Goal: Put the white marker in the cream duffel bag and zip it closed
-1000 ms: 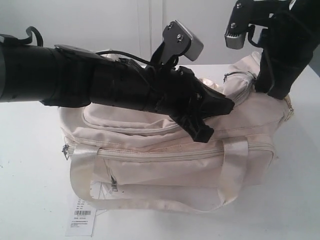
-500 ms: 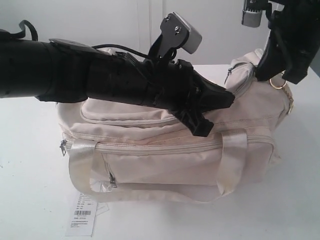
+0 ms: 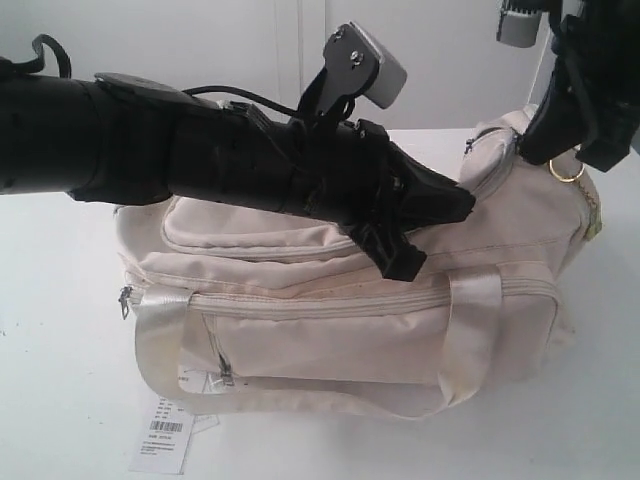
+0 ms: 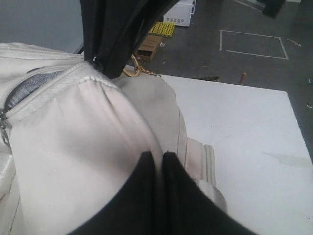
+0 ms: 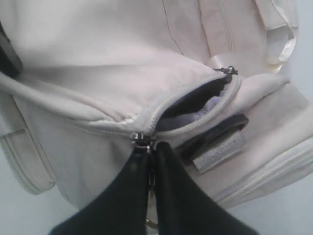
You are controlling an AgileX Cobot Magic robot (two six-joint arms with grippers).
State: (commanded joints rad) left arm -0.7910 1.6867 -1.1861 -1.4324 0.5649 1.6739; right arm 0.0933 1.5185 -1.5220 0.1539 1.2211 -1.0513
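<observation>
White counter (image 3: 60, 400) below a pale wall, spread across the lower half of the exterior view. At centre frame, a large soft cream fabric duffel bag (image 3: 330, 340) with shiny cream strap handles (image 3: 468, 330) looped down its front. At lower left, a white paper barcode tag (image 3: 165, 445) lying flat beside it.

Slim white marker with a black cap: not visible in any view; judged to be inside the bag already, unconfirmed.

Left end effector (image 4: 156, 159): fingers together on a pinched fold of the cream fabric at the middle of the exterior view. Right end effector (image 5: 152, 147), at the upper right of the exterior view: pads pressed together right against the small metal zipper slider (image 5: 141, 138), probably clamped on its pull tab, though hidden between the pads. Gold ring charm (image 3: 566, 171) hanging just below.

Top zipper not fully shut: a dark gap with grey lining (image 5: 195, 105) open beside the slider.

Handling, as a judgement: soft, floppy, light-looking cloth, likely to bunch and slide along with the slider rather than resist it. Best taken by the pull tab or charm for the zipping, with the fabric pinned down close to the track for tension. Shiny straps probably slippery and a poor hold. Curved track likely to snag on loose lining.
</observation>
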